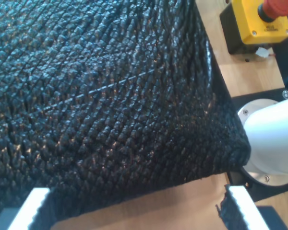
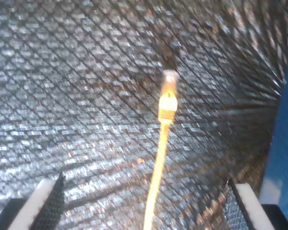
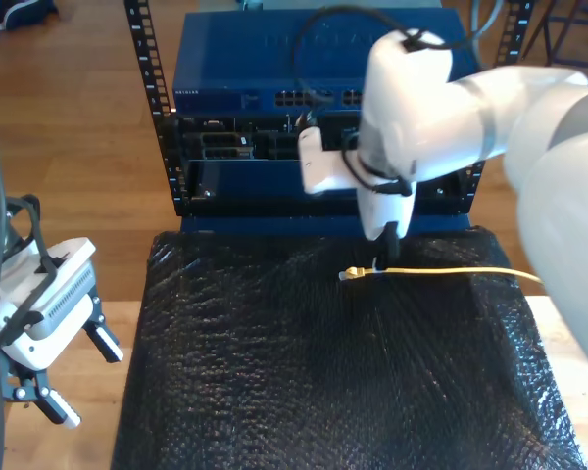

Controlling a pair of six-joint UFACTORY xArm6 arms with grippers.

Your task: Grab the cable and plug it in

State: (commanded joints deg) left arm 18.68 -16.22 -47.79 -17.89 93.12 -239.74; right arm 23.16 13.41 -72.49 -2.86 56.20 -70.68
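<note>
Looking at the exterior view, you find the cable [image 3: 441,271] lying across the black textured mat [image 3: 343,362], its plug [image 3: 353,275] pointing toward that view's left. My second gripper [image 3: 384,262] hovers over the cable just behind the plug, jaws apart, with the cable running between the fingers [image 2: 50,201] unclamped. My first gripper [image 3: 73,377] hangs at the exterior view's left edge beside the mat, jaws spread, holding nothing.

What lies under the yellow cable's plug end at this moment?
The cable and its plug lie on a black textured mat. My second tool hovers over the cable, jaws apart. The mat hides whatever surface is beneath it.
</note>
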